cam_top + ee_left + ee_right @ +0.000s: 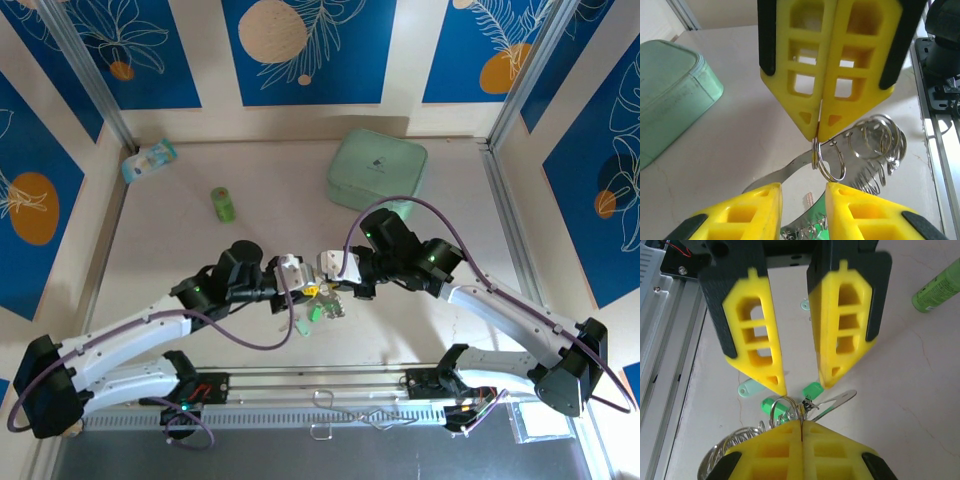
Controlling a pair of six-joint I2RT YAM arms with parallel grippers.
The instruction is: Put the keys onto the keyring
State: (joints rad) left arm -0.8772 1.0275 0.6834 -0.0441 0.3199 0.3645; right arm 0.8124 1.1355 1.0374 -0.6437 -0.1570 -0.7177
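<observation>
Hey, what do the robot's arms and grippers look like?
The left arm and right arm have white links, black joints with green lights and looping purple cables. The left gripper and right gripper each have two yellow wedge-shaped fingers with square cut-outs on black backing.

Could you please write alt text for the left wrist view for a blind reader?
The shut right gripper points down from the top, pinching a silver ring between its yellow tips, above the parted left gripper. A coil of wire loops sits at the frame's right, a mint-green case at its left.
</observation>
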